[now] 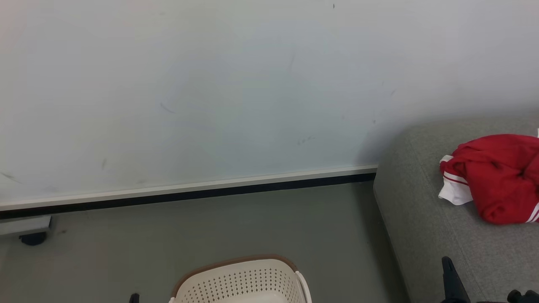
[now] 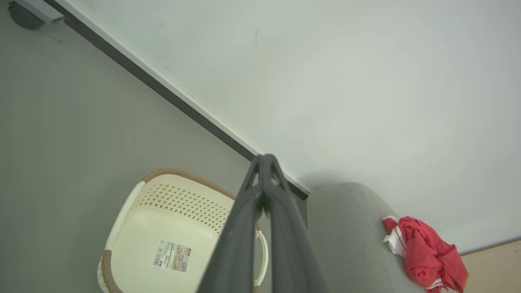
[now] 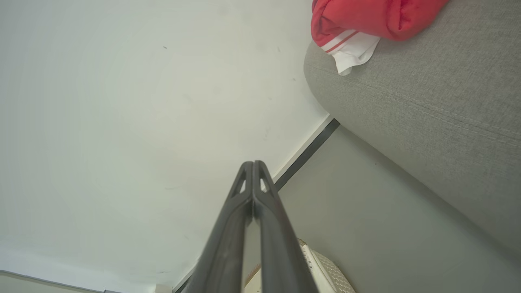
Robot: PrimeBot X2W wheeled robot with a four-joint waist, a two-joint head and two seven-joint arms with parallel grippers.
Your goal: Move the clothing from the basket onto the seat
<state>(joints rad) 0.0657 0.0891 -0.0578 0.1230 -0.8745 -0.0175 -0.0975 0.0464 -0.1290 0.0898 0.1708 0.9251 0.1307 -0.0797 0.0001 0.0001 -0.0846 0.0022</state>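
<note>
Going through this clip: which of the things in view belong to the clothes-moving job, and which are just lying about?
Belongs to the job:
- red clothing, lying on the seat
- basket, on the floor
- left gripper and right gripper, fingers shut, holding nothing

Just lying about:
- wall
- dark baseboard
- black caster

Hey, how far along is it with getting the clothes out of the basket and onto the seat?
Done: a red garment lies crumpled on the grey seat. In hand: nothing; the left end effector and the right end effector are both shut and empty. Left: probably little, since the basket floor in view is bare apart from a label, though part is hidden.
</note>
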